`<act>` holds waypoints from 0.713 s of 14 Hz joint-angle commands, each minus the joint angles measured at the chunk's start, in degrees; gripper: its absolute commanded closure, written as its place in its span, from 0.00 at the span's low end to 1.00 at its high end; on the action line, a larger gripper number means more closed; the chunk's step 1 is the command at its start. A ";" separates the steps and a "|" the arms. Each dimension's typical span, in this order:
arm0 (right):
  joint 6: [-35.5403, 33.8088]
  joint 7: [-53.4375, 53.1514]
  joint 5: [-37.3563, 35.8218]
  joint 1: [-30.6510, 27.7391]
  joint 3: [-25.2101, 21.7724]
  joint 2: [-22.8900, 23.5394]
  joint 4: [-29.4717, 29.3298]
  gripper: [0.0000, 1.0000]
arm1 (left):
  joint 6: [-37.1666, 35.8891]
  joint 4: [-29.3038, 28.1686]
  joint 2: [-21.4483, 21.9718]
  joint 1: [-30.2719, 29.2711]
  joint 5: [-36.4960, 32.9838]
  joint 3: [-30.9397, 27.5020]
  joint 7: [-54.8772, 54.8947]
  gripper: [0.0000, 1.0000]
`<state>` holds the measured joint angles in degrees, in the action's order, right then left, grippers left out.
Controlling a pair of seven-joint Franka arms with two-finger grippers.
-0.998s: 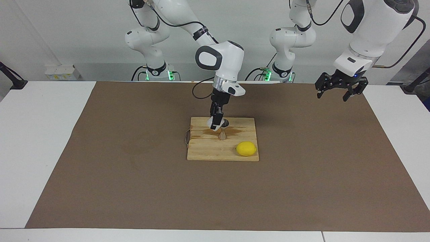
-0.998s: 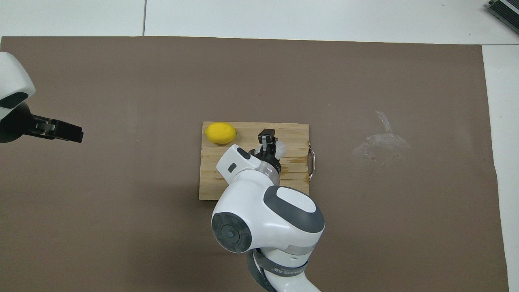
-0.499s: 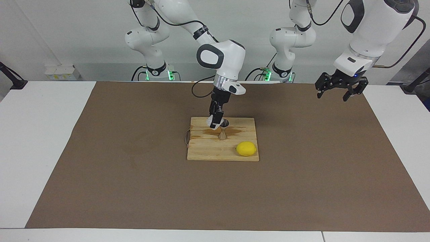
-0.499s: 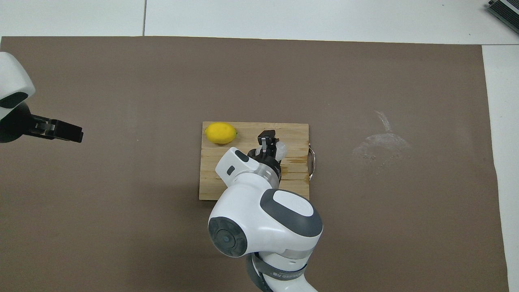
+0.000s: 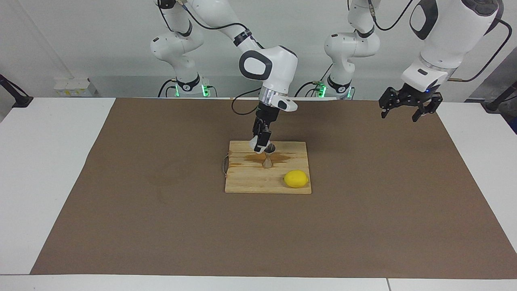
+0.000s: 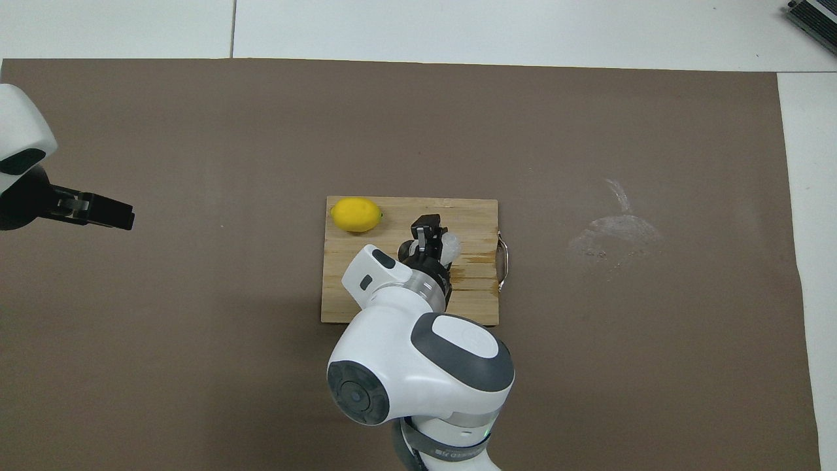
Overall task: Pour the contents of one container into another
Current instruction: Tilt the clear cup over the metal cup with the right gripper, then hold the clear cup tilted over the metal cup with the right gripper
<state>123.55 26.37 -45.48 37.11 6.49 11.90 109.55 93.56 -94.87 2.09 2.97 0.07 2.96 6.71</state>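
A small silver jigger [image 5: 267, 161] stands upright in the middle of the wooden board [image 5: 250, 182]. My right gripper [image 5: 261, 144] hangs just above the jigger's mouth, shut on the clear glass cup [image 5: 257, 147], which is tilted toward the jigger. In the overhead view the cup [image 6: 450, 246] shows as a pale blur beside the right gripper [image 6: 427, 237], and the gripper hides most of the jigger. A wet brown stain surrounds the jigger's foot. My left gripper [image 5: 407, 110] waits open in the air over the mat at the left arm's end, holding nothing.
A yellow lemon [image 5: 296, 178] lies on the board's corner farther from the robots, toward the left arm's end. A metal handle [image 6: 502, 261] sticks out of the board toward the right arm's end. A whitish smear [image 6: 614, 232] marks the brown mat [image 5: 141, 202].
The right arm has drawn back a little toward the robots and risen slightly, with the cup still in its gripper over the jigger. The left arm has not moved.
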 commanded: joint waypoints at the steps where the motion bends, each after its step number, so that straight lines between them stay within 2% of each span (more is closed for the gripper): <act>1: -0.77 -1.59 -2.33 0.07 0.10 -1.36 1.28 0.76 | 0.40 -1.28 1.25 0.54 0.19 -0.58 -0.74 0.00; 10: -1.12 -1.76 -2.34 -0.02 0.28 -1.27 1.11 0.76 | 0.40 -1.28 1.25 0.81 0.19 -0.58 -0.65 0.00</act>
<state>123.05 26.37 -46.36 37.11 6.49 11.80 109.55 93.56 -94.87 2.09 2.97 0.07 2.93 6.70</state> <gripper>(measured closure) 0.454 0.000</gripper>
